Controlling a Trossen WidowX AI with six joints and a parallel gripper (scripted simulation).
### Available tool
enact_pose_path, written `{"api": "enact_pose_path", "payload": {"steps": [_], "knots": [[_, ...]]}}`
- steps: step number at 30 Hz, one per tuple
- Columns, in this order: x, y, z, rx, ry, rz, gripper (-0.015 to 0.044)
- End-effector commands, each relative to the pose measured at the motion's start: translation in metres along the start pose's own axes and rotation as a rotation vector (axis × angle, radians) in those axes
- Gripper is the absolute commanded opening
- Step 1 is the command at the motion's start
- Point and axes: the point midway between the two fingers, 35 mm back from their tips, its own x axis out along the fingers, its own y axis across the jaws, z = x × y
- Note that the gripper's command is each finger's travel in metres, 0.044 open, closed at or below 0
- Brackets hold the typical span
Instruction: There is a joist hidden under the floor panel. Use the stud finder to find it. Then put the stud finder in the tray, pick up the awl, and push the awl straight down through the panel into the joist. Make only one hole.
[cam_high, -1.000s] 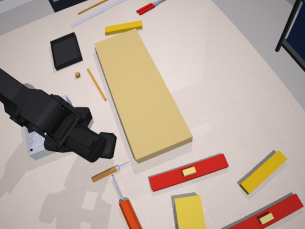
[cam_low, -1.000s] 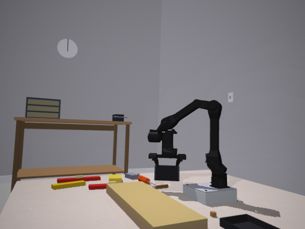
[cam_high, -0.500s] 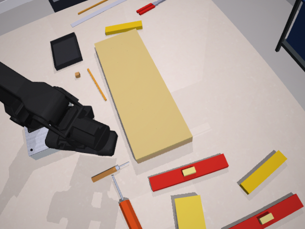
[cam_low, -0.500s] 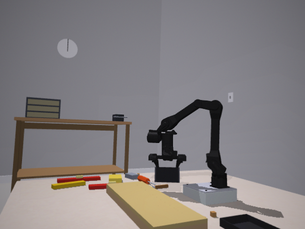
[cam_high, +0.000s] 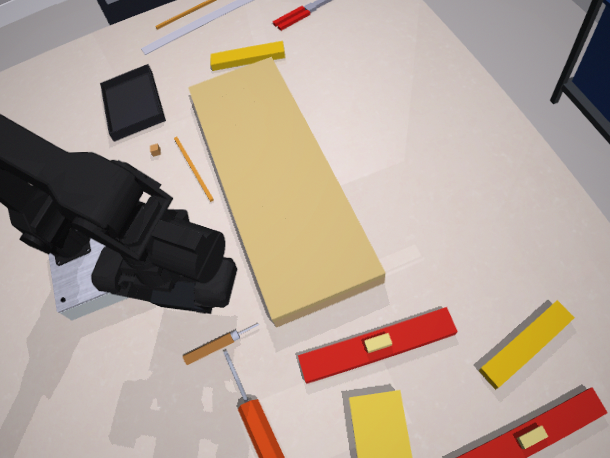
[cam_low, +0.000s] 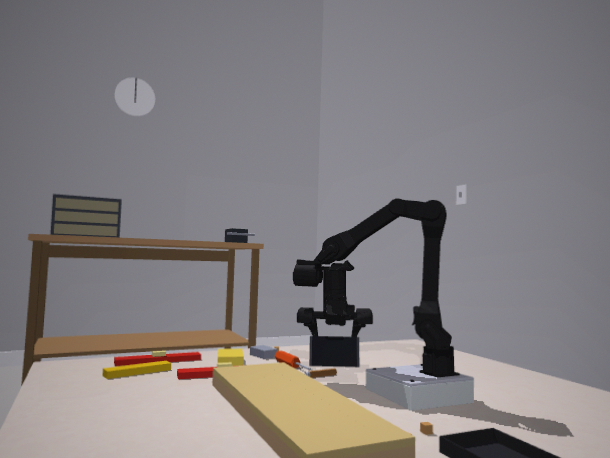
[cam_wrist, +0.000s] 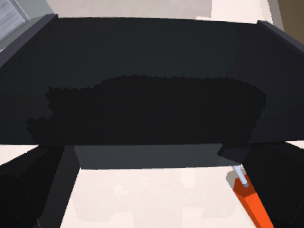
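Note:
My gripper (cam_low: 334, 345) is shut on the stud finder (cam_low: 334, 352) (cam_wrist: 150, 50), a wide dark box held level above the table, beside the robot's base. In the top view the arm hides most of it. The pale yellow floor panel (cam_high: 285, 200) (cam_low: 310, 405) lies flat to the right of the gripper in the top view; no joist shows. The black tray (cam_high: 132, 102) (cam_low: 452, 445) is empty, beyond the panel's far left side in the top view. The awl (cam_high: 210, 348) (cam_low: 322, 372), with a brown handle and thin metal tip, lies on the table near the panel's near corner.
An orange-handled screwdriver (cam_high: 260, 427) (cam_wrist: 252, 202) lies close to the awl. Red levels (cam_high: 330, 362) (cam_high: 565, 417), a yellow block (cam_high: 381, 425) and a yellow bar (cam_high: 527, 345) lie in the foreground. A pencil (cam_high: 194, 169) and small cube (cam_high: 155, 149) lie between tray and panel.

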Motion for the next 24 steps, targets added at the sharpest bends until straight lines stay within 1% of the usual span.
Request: {"api": "enact_pose_path", "payload": {"steps": [1,24], "knots": [[-0.0007,-0.0004,0.0002,0.007,0.026,-0.004,0.0000],[0.0006,-0.0002,0.0043,0.011,0.171,-0.002,0.0000]]}}
